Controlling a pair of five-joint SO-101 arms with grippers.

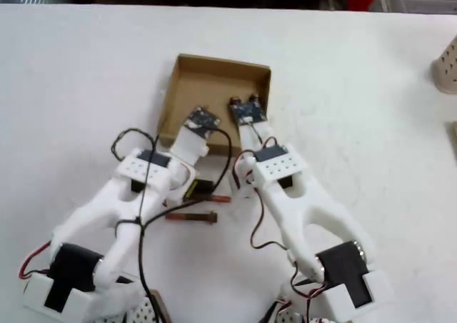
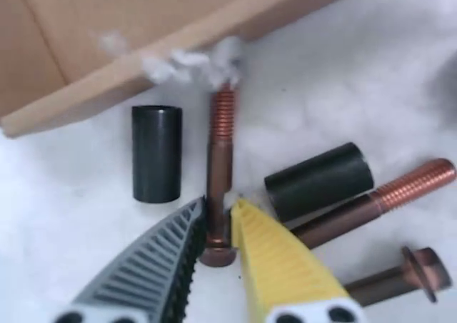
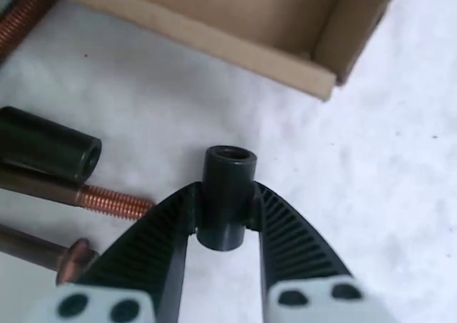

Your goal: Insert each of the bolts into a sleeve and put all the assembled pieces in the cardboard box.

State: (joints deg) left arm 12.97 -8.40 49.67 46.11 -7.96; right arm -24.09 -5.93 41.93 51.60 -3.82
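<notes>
My left gripper (image 2: 218,226), with one grey and one yellow finger, is shut on a copper bolt (image 2: 221,158) just above its head; the threaded end points at the cardboard box (image 2: 128,58). Two black sleeves (image 2: 156,162) (image 2: 319,180) lie on either side of it, and two more bolts (image 2: 385,196) (image 2: 400,279) lie beside the second sleeve. My right gripper (image 3: 227,209), with black fingers, is shut on a black sleeve (image 3: 228,176) standing upright on the table close to the box wall (image 3: 214,41). In the high view both arms are at the box's (image 1: 187,87) near side, with a bolt (image 1: 191,216) between them.
The table is covered in white cloth. The open box holds two bolts, partly hidden by my right arm. In the right wrist view another sleeve (image 3: 46,146) and two bolts (image 3: 78,193) (image 3: 43,250) lie beside the gripper. A pale perforated object (image 1: 446,66) stands at the table's far right edge.
</notes>
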